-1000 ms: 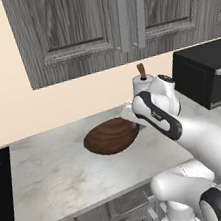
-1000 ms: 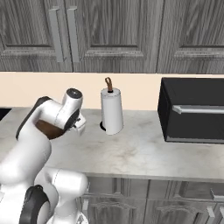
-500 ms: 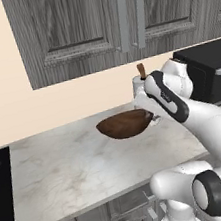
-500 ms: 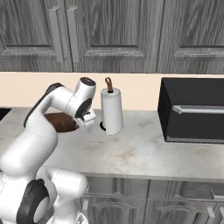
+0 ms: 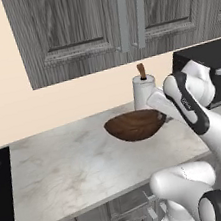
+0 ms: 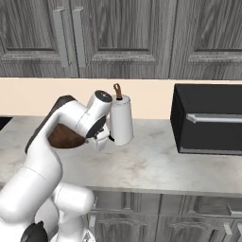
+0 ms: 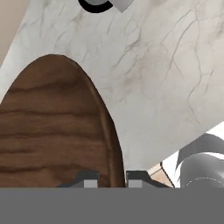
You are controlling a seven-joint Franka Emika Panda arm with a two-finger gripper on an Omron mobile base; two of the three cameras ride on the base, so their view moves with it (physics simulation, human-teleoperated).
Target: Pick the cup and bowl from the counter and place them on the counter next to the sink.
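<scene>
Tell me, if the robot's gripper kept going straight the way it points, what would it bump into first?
Probably the pale marbled stone counter. The gripper, shut on the rim of the round dark brown wooden bowl, looks down along it at bare stone. Depth is hard to judge.

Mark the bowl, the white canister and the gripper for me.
bowl (image 5: 135, 125), left base view, on its brown outer wall.
white canister (image 6: 121, 120), right base view, mid-body of the white cylinder.
gripper (image 7: 112, 178), hand view, between the two fingertips pinching the bowl's rim.

Pale marbled counter (image 5: 65, 165) with white canister (image 6: 121, 122), black toaster (image 6: 208, 120), perhaps a cooktop (image 5: 0, 185) at the left edge.
</scene>
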